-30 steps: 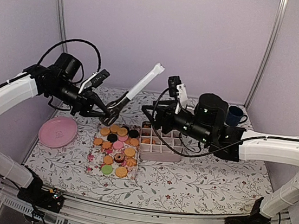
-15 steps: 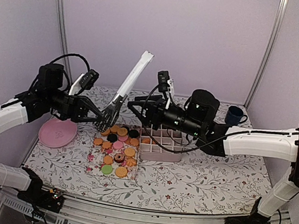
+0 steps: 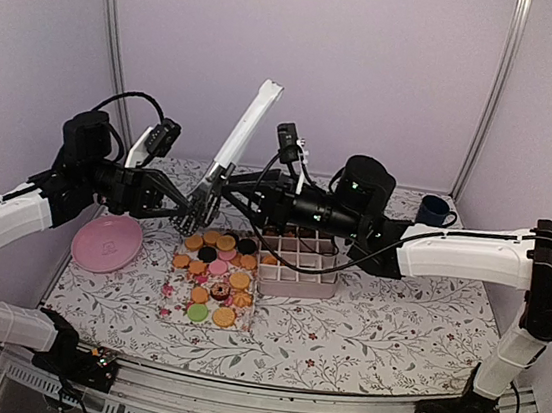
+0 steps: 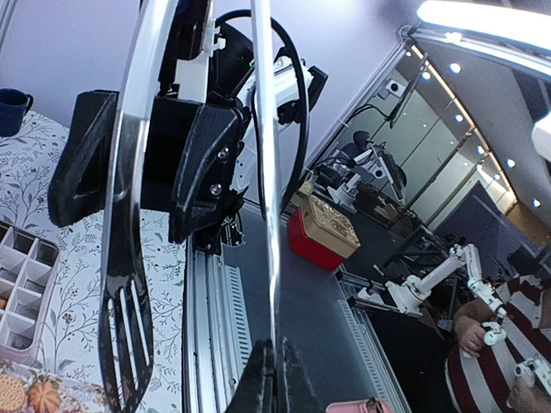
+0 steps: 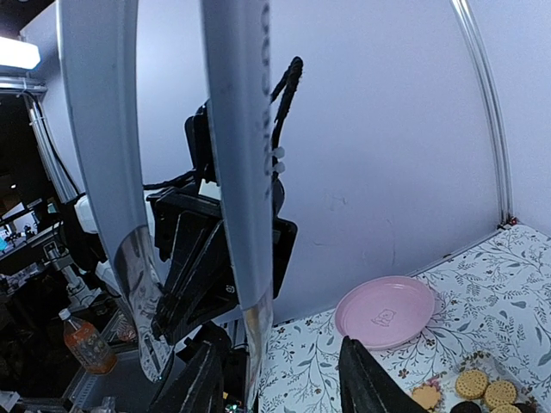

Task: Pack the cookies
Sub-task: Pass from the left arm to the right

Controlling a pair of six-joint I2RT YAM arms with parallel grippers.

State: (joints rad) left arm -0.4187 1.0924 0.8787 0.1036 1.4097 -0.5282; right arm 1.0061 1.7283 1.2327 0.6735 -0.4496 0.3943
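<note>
Left pincer: my left gripper (image 3: 192, 212) is clamped on the tongs (image 3: 239, 137) low down, close to their slotted tips. I hold them steep, hinge end up and leaning toward the far edge of the table (image 3: 362, 328), so the blades stand free for the other arm.
Right pincer: the right gripper (image 3: 225, 198) is about half wide and not clamped. In the wrist views one blade runs between its fingers and the other lies outside them.
Step, as I judge it: a handover or regrip in the air, so the tongs end up held where they can be squeezed.
Cookies: the cookies (image 3: 218, 268) lie loose on a patterned tray (image 3: 176, 295) left of the table's middle, directly below the tongs. A few orange ones already sit in the left cells of the divided box (image 3: 297, 285), which stands against the tray's right edge.
Elsewhere: a pink plate (image 3: 107, 243) lies by the left edge and a blue mug (image 3: 434, 213) stands at the far right corner.
Risk: closing on a single blade could twist the tongs.
</note>
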